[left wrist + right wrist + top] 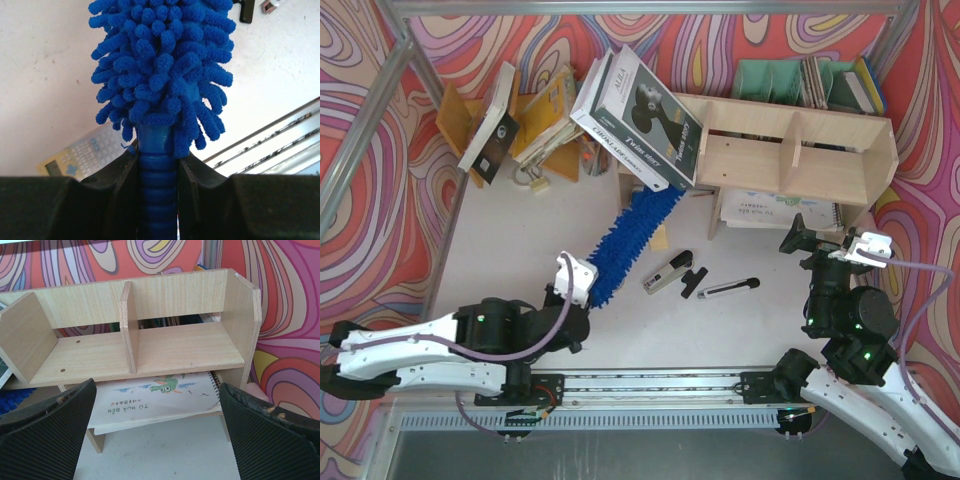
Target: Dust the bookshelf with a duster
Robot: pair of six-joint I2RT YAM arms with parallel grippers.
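While both arms are reaching out from its near edge, the white table [520,250] is carrying every item in the scene. Toward the far right, the bookshelf [800,165] is standing upright, its open compartments facing the right arm and one upright divider splitting its upper level. A large printed box [640,115] is leaning tilted against the shelf's left end. Below that box, the duster [630,245] is stretching at a slant across the middle of the table, its fluffy blue head pointing toward the left end of the bookshelf and its far tip lying just under the box's lower edge. At the near end, the left gripper [157,175] is clamping the duster's ribbed blue handle, one finger pressing on each side. The right gripper [798,238] is hovering just in front of the shelf with its jaws spread wide, grasping nothing. A spiral notebook [160,395] is lying flat on the lower shelf board. A calculator [85,155] is resting on the table below the left gripper, and a metal rail is running along the table's near edge.
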